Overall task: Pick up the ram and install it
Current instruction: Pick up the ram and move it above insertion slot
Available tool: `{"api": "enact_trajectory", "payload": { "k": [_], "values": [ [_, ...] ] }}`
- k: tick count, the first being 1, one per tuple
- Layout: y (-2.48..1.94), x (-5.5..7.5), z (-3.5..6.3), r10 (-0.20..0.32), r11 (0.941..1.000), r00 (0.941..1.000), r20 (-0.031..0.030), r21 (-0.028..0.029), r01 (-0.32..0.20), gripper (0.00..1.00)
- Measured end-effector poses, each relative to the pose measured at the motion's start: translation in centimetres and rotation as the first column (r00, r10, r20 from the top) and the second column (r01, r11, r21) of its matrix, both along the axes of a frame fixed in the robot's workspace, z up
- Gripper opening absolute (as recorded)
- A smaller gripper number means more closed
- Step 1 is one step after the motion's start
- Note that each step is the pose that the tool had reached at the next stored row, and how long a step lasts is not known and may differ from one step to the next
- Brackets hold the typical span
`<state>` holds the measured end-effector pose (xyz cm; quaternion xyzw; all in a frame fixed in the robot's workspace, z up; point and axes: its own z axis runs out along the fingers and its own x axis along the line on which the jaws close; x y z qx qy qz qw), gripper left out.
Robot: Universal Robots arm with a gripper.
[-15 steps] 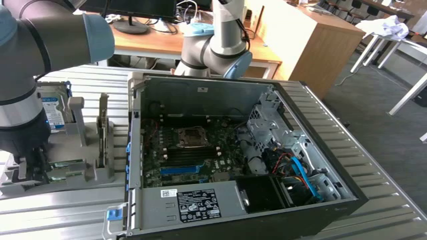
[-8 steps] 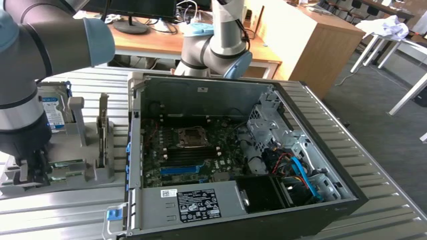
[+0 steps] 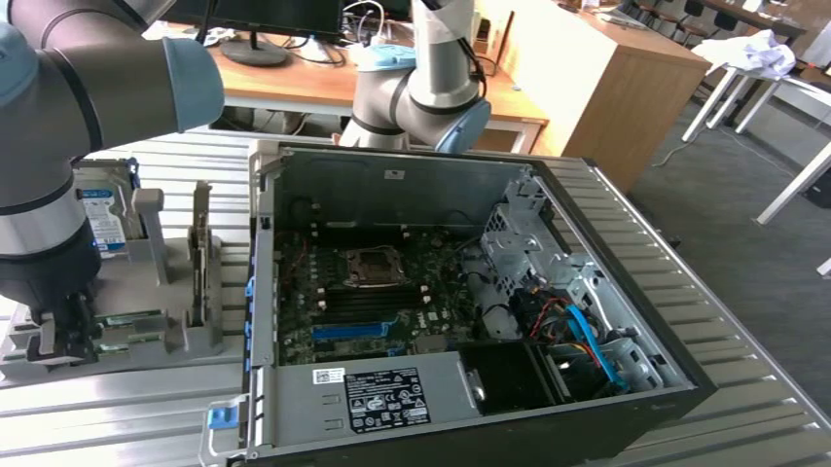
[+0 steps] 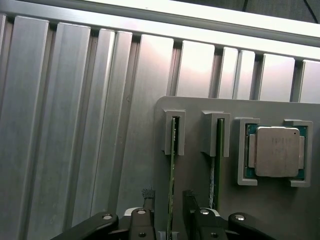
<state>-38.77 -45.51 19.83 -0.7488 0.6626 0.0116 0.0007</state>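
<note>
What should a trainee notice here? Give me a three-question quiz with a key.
1. True or false: the hand is shut on the thin green ram stick.
2. What lies in the flat grey holder plate beside that stick and a second green stick? A) a square silver processor chip B) a roll of tape C) a screwdriver
3. Fill in: the black computer case lies with its side ____, so the dark green motherboard shows.

Key: 1 false, the hand is open, with a finger on either side of the stick. 2 A. 3 open.
</note>
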Motion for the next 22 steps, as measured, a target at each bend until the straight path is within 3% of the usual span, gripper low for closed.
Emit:
{"api": "enact_trajectory", "payload": {
  "k": [3, 5, 6, 8, 22],
  "values": [
    [0.00, 0.00, 0.00, 0.000, 1.0000, 1.0000, 0.0000, 0.0000, 0.000, 0.34],
    [0.00, 0.00, 0.00, 0.000, 1.0000, 1.0000, 0.0000, 0.0001, 0.000, 0.22],
    [0.00, 0.00, 0.00, 0.000, 1.0000, 1.0000, 0.0000, 0.0002, 0.000, 0.22],
    [0.00, 0.00, 0.00, 0.000, 1.0000, 1.0000, 0.0000, 0.0001, 0.000, 0.12],
    [0.00, 0.00, 0.00, 0.000, 1.0000, 1.0000, 0.0000, 0.0001, 0.000, 0.12]
  ]
}}
